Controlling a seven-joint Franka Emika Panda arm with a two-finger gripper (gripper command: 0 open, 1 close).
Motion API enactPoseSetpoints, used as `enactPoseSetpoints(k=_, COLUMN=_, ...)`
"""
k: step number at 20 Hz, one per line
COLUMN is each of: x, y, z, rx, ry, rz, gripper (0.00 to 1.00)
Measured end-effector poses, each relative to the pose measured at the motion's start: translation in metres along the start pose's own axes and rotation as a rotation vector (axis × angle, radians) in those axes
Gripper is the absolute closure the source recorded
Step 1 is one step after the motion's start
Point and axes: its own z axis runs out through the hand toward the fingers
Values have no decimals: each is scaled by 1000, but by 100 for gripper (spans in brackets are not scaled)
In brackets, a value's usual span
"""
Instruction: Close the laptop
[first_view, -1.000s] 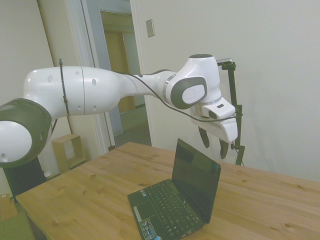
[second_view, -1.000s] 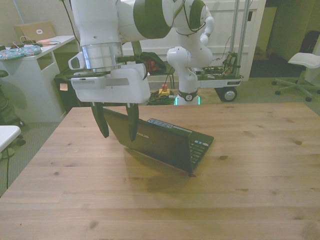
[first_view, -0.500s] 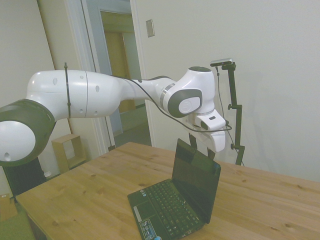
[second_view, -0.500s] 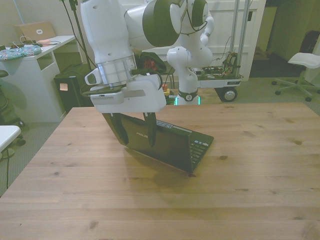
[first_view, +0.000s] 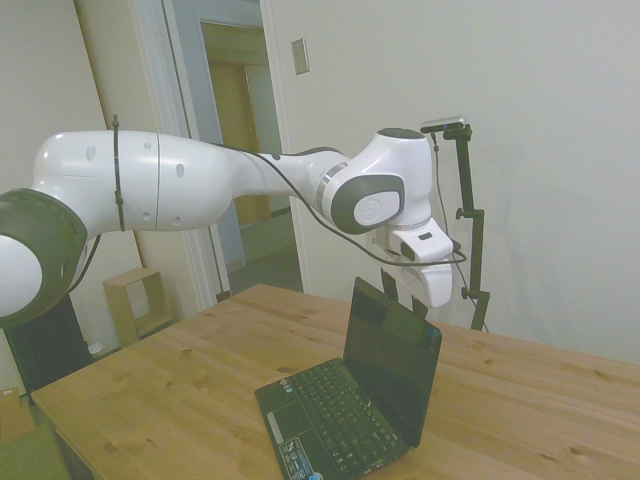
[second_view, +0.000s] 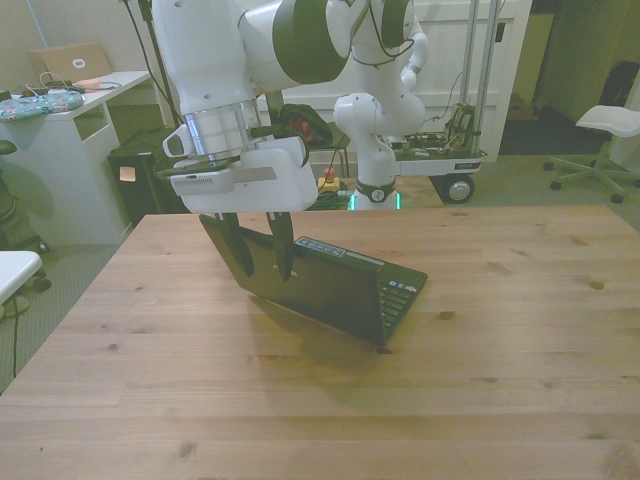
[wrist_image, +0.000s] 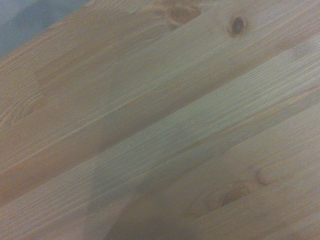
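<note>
Laptop (second_view: 330, 285) open on table (second_view: 500, 380); gripper (second_view: 258, 262) fingers spread behind lid. Push lid top evenly toward keyboard.

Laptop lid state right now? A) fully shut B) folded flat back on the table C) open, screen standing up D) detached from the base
C: the laptop has its screen standing up over the exposed keyboard, and the gripper hangs behind the lid's top edge.

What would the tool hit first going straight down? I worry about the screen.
Probably the bare wooden table behind the laptop's lid: the tool points down there, though depth is hard to judge.
</note>
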Motion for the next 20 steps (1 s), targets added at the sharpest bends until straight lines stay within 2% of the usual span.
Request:
enactPoseSetpoints(k=15, x=2, y=6, z=-4, rx=2, ry=0, rz=10, gripper=100)
enactPoseSetpoints(k=20, x=-14, y=3, z=-11, rx=6, ry=-7, rz=-3, gripper=100)
